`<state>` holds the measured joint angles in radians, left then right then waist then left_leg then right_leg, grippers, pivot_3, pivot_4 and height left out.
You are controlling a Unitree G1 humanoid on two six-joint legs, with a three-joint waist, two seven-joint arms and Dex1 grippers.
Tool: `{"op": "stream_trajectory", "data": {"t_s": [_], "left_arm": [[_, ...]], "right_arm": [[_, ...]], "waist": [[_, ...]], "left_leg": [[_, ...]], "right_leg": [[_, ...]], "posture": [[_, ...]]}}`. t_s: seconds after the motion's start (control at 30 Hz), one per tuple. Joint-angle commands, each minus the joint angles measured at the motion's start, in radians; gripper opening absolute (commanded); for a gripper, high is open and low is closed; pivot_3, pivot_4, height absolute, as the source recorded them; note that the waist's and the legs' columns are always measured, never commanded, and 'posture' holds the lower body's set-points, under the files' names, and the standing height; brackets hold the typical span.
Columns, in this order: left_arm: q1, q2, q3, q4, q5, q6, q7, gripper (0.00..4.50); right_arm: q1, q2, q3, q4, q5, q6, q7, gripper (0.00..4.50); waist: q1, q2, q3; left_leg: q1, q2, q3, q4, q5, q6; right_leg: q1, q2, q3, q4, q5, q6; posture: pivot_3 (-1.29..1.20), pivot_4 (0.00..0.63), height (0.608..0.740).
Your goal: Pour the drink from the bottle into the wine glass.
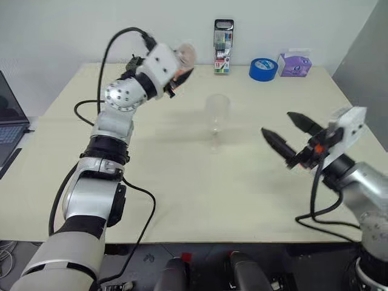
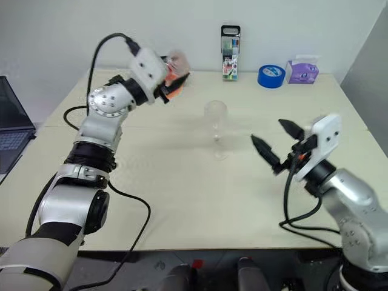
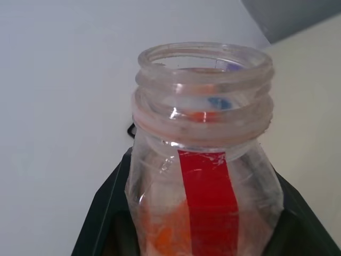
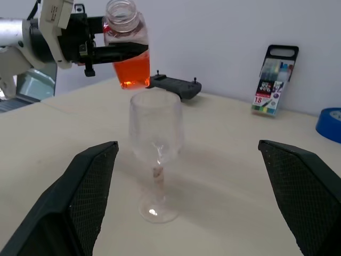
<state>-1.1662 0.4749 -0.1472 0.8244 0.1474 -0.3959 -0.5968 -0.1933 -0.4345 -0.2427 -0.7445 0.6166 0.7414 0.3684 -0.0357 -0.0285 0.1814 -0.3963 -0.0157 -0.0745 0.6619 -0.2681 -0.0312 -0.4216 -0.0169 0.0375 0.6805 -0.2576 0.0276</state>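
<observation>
My left gripper (image 1: 179, 77) is shut on the bottle (image 4: 126, 48), a small clear one with an open uncapped mouth (image 3: 205, 80) and a red label strip (image 3: 209, 197). It holds the bottle upright above the table, behind and to the left of the wine glass. The orange drink (image 4: 132, 70) fills the bottle's lower part. The wine glass (image 1: 217, 116) stands upright and empty near the middle of the table (image 1: 182, 194). My right gripper (image 1: 276, 121) hovers open to the right of the glass with nothing between its fingers (image 4: 88, 194).
A marker pack (image 1: 223, 47), a blue tape roll (image 1: 263, 69) and a purple tissue pack (image 1: 294, 63) stand along the table's far edge. A black controller (image 4: 176, 86) lies behind the glass. A laptop (image 1: 9, 124) sits off the table's left side.
</observation>
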Motion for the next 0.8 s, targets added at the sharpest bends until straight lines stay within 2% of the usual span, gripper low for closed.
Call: {"op": "stream_trajectory", "data": {"t_s": [0.03, 0.2, 0.3, 0.8], "left_arm": [[-0.075, 0.008, -0.018, 0.058, 0.059, -0.116, 0.051, 1.82], [-0.132, 0.023, -0.092, 0.172, 0.199, -0.242, 0.167, 1.82], [-0.15, 0.016, -0.105, 0.214, 0.226, -0.289, 0.203, 1.82], [-0.245, -0.003, -0.229, 0.33, 0.423, -0.373, 0.4, 1.82]], "right_arm": [[0.037, -0.004, 0.083, -0.045, -0.089, -0.089, -0.017, 4.5], [0.063, 0.028, 0.139, -0.024, -0.153, -0.145, -0.046, 4.5], [0.058, 0.04, 0.154, -0.014, -0.167, -0.157, -0.059, 4.5], [0.054, 0.061, 0.173, -0.006, -0.202, -0.176, -0.077, 4.5]], "waist": [[-0.001, 0.0, 0.0], [0.004, 0.0, 0.0], [0.006, 0.0, 0.0], [0.006, 0.0, 0.0]], "left_leg": [[0.0, 0.0, 0.0, 0.0, 0.0, 0.0], [-0.002, -0.006, -0.001, 0.001, 0.0, 0.0], [-0.002, -0.006, -0.002, 0.001, 0.0, 0.0], [-0.002, -0.007, -0.002, 0.001, 0.0, 0.0]], "right_leg": [[-0.001, 0.0, 0.0, 0.0, 0.0, 0.0], [0.0, -0.001, -0.001, 0.0, 0.0, 0.0], [0.0, -0.002, -0.002, 0.0, 0.0, 0.001], [0.0, -0.003, -0.002, 0.0, -0.001, 0.001]], "posture": [[0.0, 0.15, 0.74], [0.0, 0.15, 0.74], [0.0, 0.15, 0.74], [0.0, 0.15, 0.74]]}}
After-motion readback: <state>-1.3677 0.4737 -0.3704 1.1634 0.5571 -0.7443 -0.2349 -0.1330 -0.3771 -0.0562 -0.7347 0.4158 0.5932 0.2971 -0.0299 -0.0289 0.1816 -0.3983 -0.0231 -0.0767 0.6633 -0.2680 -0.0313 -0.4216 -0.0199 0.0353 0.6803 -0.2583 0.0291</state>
